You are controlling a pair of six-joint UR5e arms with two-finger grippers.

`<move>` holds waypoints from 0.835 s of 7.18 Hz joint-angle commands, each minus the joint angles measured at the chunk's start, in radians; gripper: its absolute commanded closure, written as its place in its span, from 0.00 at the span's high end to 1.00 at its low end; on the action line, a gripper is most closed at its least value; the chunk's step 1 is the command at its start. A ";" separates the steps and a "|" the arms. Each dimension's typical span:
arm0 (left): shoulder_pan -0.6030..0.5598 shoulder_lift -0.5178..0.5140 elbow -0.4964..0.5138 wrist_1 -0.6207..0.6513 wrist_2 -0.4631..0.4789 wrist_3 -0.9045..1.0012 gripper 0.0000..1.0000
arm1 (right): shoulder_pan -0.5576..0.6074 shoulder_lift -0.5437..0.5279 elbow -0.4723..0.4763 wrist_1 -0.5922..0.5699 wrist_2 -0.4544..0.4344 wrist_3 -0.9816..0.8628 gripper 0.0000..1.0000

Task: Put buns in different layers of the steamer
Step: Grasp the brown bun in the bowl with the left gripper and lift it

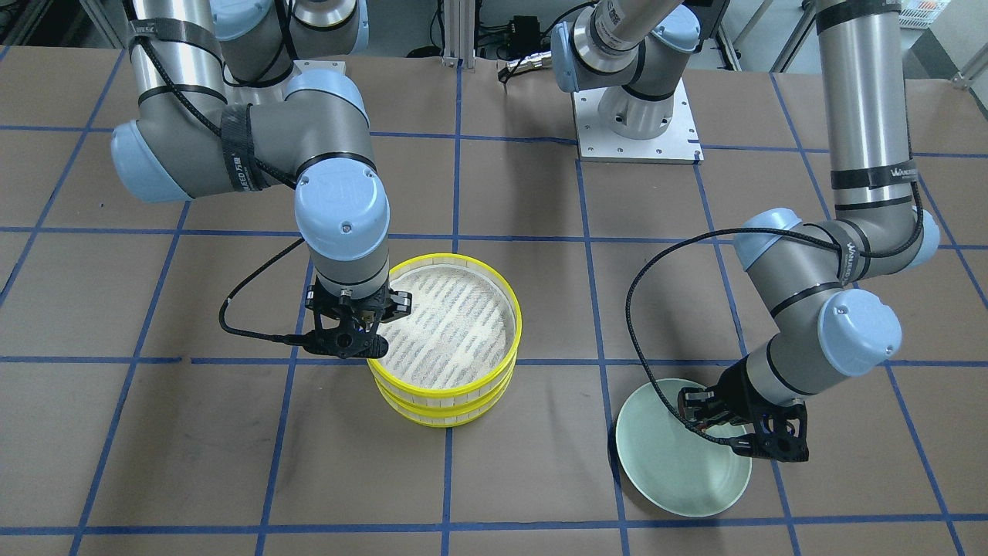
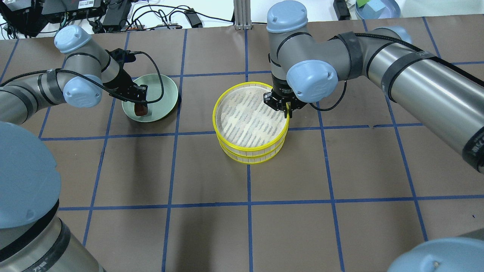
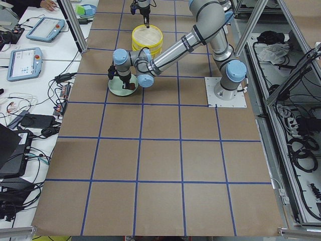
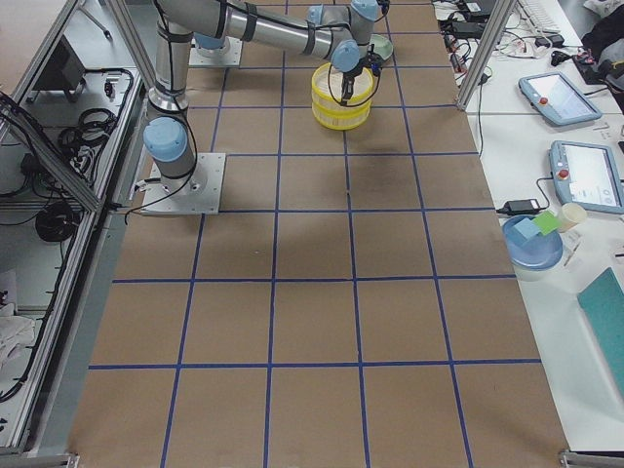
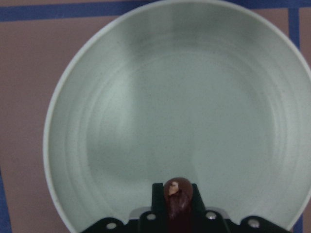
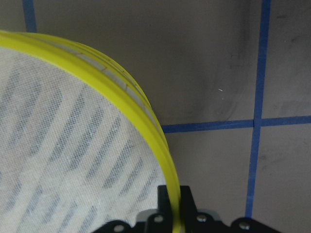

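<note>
The surface (image 2: 340, 234) is covered in brown paper marked off into large squares by blue tape, with each arm's base bolted to a pale metal plate (image 1: 637, 127) at the robot's edge. Along the operators' side runs a white bench with two tablet-like pendants (image 3: 45, 27), loose cables and a blue bowl (image 4: 531, 244). The two steamer layers stand stacked near the middle: the upper steamer layer (image 2: 214, 113) shows its white mesh floor, and the lower steamer layer (image 2: 251, 158) sits directly under it. The right claw (image 2: 286, 109) is at the upper layer's rim on the robot's right, its fingers narrow and straddling the yellow rim, one inside and one outside, clamped on it. Well apart, on the robot's left, lies the pale green plate (image 2: 166, 94). The left claw (image 2: 140, 99) is over the plate's near edge, closed on the dark brown bun (image 2: 141, 110). Whether the bun touches the plate or hangs just above it is hard to judge from these angles.
</note>
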 commanded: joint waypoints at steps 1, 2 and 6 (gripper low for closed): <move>-0.003 0.051 0.017 -0.020 0.001 0.000 0.00 | 0.000 0.003 0.000 -0.004 -0.013 -0.002 0.00; -0.006 0.081 0.021 -0.037 0.001 -0.002 0.00 | 0.000 0.005 0.000 -0.016 -0.015 -0.002 0.00; -0.090 0.168 0.082 -0.095 0.103 -0.026 0.00 | 0.000 0.015 0.001 -0.030 -0.004 0.014 0.00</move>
